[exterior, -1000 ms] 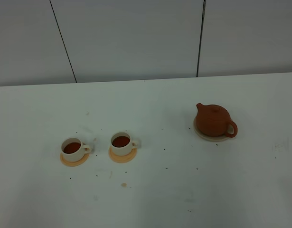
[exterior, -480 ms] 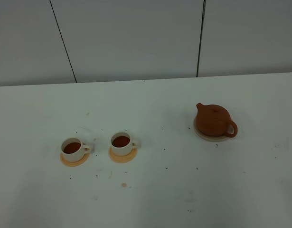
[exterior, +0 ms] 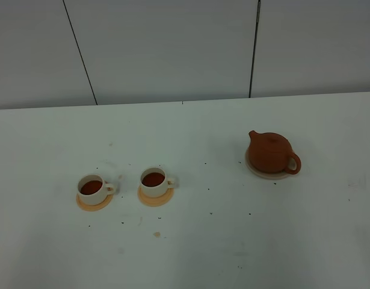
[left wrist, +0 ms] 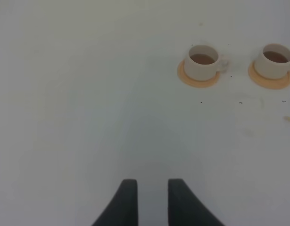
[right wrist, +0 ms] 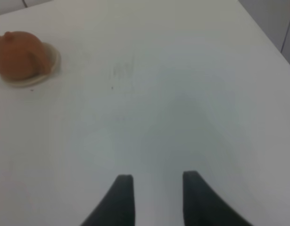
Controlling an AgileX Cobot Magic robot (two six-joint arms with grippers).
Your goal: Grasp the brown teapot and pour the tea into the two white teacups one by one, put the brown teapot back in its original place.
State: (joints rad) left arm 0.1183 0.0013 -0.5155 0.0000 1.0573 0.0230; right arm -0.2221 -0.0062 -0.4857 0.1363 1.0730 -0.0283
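The brown teapot (exterior: pixel 271 153) sits upright on the pale beige disc (exterior: pixel 261 173) at the right of the white table (exterior: pixel 191 253), and the two white teacups (exterior: pixel 91 188) (exterior: pixel 154 180), each on an orange coaster (exterior: pixel 82 205) and holding dark tea (exterior: pixel 153 179), stand side by side at the left. The left gripper (left wrist: pixel 148 189) and right gripper (right wrist: pixel 154 183) hang over bare table with fingers parted, holding nothing, well apart from cups and pot.

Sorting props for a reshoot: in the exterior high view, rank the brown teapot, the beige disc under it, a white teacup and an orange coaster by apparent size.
1. Brown teapot and beige disc: close in width, with the disc largely hidden; unsure.
2. Orange coaster.
3. White teacup, slightly narrower than its coaster.
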